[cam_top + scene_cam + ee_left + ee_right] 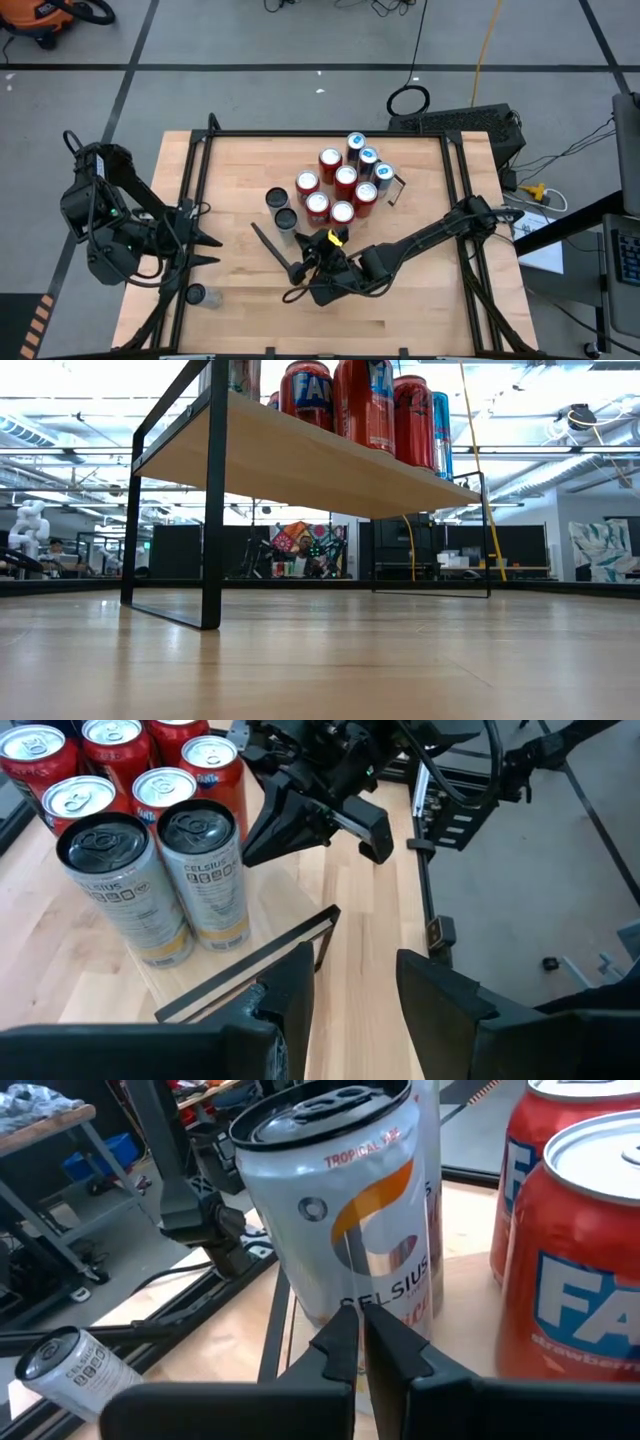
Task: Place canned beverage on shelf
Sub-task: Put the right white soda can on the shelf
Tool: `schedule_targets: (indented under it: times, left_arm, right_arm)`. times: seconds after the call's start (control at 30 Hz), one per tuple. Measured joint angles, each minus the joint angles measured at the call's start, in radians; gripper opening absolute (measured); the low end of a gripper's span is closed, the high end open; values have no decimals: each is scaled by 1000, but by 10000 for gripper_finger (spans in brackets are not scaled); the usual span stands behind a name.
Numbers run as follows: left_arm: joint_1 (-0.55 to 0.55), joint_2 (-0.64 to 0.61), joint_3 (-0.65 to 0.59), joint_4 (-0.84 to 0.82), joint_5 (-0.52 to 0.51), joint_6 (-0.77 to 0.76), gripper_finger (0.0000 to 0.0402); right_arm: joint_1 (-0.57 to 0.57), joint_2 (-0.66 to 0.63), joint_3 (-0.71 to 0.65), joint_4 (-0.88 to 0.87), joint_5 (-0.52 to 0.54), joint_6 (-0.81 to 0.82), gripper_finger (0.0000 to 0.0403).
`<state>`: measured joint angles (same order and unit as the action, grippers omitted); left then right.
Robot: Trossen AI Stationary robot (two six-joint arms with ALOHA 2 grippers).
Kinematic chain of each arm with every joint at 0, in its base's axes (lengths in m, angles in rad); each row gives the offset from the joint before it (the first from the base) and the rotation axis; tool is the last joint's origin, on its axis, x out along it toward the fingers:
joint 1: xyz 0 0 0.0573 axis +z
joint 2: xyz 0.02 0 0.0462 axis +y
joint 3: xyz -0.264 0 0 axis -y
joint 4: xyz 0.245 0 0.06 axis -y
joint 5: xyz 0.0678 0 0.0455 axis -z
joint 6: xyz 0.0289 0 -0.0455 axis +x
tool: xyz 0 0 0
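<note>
The shelf point(305, 262) is a light-wood board with a black bracket point(250, 970) at its end. Red and blue cans point(340, 185) stand on it. At its left end stand two silver cans with black tops point(205, 870), point(115, 885). My right gripper point(360, 1325) is shut, its tips right at the side of the nearer silver can point(340, 1210); it also shows in the high view point(305, 243). My left gripper point(355, 990) hangs open and holds nothing, left of the shelf point(208, 251). One more silver can point(196, 295) stands on the table near its front left. My right gripper has its shut fingertips point(345, 1335) at the lower side wall point(375, 1295) of the nearer silver can. I cannot tell whether they touch it. They come slanting slightly down, from the table's right and near side. The can stands upright on the shelf.
A black frame point(205, 150) runs around the tabletop on the left, far and right sides. Bare wood lies in front of the shelf point(420, 310). Beyond the table are cables and equipment on the floor point(410, 100).
</note>
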<state>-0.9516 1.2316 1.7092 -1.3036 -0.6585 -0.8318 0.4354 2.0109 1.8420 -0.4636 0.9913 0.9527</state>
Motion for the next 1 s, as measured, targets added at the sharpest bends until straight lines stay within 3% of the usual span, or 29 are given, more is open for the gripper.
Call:
schedule_targets:
  times: [0.37,0.53,0.7,0.83,1.0]
  left_arm:
    - [3,0,-3,-30,-12,-6,143]
    - [12,-3,-106,-6,-34,-52,143]
    - [41,-2,-260,157,-34,-36,143]
    - [101,-2,-380,325,-18,36,143]
    - [226,-1,-490,592,120,191,143]
  right_arm:
    - [0,0,0,34,-57,-55,0]
    - [20,-20,0,14,-134,-78,0]
    - [44,-104,0,-77,-269,-38,0]
    - [65,-166,1,-205,-283,10,0]
    - [67,-226,1,-283,-287,9,0]
